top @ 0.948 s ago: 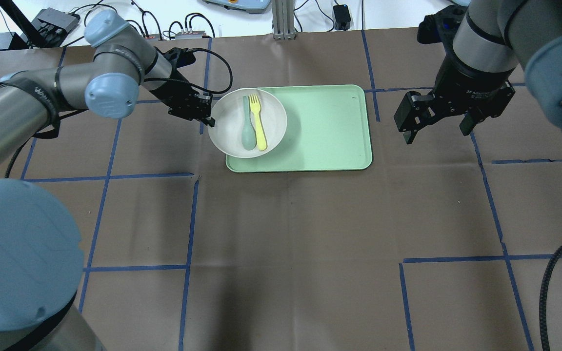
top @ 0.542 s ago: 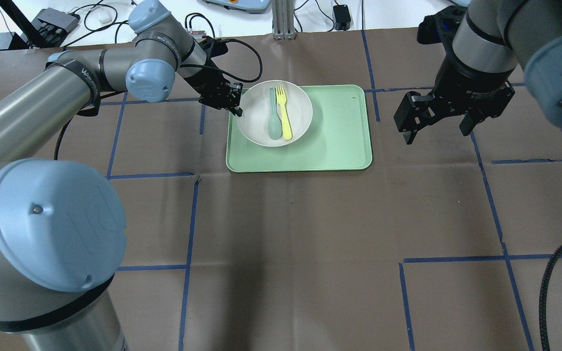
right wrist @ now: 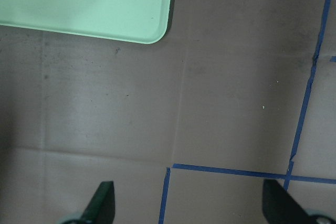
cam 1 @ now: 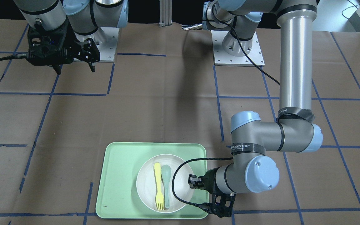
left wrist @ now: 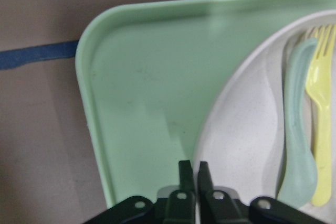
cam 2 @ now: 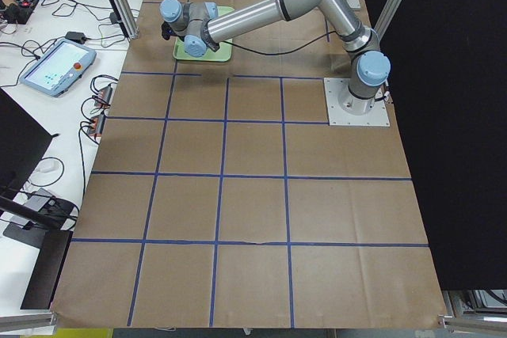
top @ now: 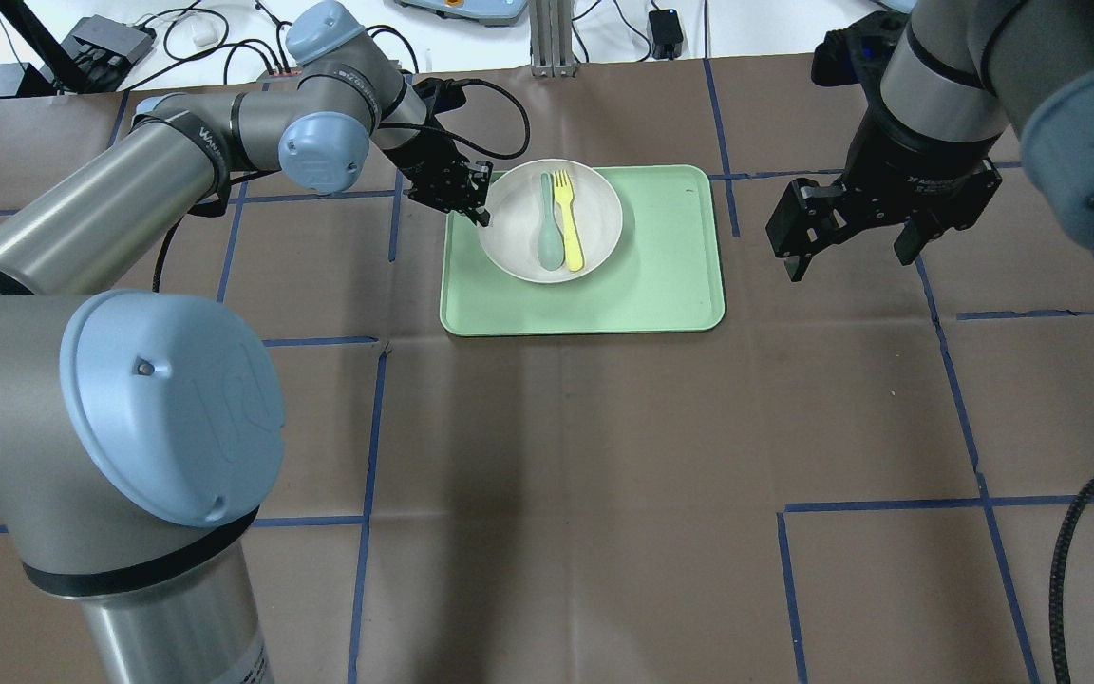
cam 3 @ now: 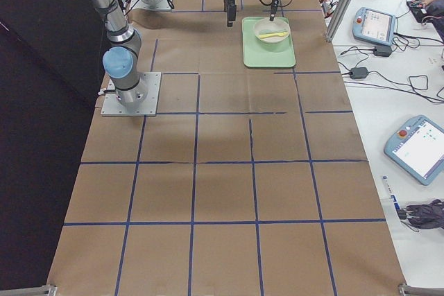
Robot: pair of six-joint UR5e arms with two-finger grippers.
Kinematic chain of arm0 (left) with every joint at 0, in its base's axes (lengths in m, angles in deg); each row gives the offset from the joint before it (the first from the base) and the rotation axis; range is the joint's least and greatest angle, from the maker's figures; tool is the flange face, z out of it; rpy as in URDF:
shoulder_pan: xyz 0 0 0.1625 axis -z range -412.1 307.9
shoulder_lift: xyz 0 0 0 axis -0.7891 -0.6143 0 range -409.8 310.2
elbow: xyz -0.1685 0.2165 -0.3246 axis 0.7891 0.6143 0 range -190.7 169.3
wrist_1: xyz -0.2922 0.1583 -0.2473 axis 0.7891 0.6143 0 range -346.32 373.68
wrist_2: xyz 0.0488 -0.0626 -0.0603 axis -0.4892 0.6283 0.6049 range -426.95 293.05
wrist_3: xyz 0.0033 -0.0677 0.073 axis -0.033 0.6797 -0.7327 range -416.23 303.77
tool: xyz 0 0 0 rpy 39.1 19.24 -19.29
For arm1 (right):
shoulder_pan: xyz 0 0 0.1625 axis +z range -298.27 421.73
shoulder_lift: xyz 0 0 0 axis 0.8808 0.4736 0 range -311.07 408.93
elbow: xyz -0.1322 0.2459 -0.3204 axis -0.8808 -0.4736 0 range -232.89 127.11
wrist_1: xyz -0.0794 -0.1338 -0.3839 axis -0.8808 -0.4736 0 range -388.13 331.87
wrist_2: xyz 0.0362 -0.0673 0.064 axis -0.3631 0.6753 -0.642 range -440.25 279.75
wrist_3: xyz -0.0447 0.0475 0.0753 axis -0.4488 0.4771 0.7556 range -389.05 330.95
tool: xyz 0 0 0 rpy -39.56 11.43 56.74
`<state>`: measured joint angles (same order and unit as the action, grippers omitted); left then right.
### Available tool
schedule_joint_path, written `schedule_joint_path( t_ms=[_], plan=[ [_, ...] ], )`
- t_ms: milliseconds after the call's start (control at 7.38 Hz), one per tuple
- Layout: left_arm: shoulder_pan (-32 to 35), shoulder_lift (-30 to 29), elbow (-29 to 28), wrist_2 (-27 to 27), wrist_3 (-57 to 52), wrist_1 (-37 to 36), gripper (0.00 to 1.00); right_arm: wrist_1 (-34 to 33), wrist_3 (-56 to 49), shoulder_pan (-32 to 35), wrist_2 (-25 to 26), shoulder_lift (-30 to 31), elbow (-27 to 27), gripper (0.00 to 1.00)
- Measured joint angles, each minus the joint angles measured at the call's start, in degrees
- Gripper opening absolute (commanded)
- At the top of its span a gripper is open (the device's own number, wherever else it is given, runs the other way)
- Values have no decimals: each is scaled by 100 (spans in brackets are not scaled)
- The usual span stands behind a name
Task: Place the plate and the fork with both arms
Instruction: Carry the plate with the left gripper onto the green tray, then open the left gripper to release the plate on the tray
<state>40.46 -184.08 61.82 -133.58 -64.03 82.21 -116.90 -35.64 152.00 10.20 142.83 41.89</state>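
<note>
Here left gripper (left wrist: 193, 165) pinches plate (left wrist: 241, 129) rim near tray (left wrist: 142, 87) edge.

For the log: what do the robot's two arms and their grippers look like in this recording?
The left arm and right arm are silver-grey tubes with rounded light-blue joint caps. Each ends in a black two-finger gripper: left gripper, right gripper. A black cable loops beside the left wrist, and a black band with white lettering wraps the left arm.
</note>
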Motion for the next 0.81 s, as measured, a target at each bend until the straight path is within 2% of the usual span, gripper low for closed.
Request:
schedule_joint_path(
  t_ms=[135,271,406,542,813],
  plan=[
    [58,-48,-52,3,27,2,8,0,0,0,-1,0,-1,100],
    [90,-64,-76,7,61,2,54,0,0,0,-1,2,-2,100],
    [105,-64,-82,7,79,2,82,0,0,0,-1,4,-2,100],
    [116,-51,-69,4,82,7,95,0,0,0,-1,3,-2,100],
    [139,122,-51,-1,99,293,99,0,0,0,-1,2,-3,100]
  ],
)
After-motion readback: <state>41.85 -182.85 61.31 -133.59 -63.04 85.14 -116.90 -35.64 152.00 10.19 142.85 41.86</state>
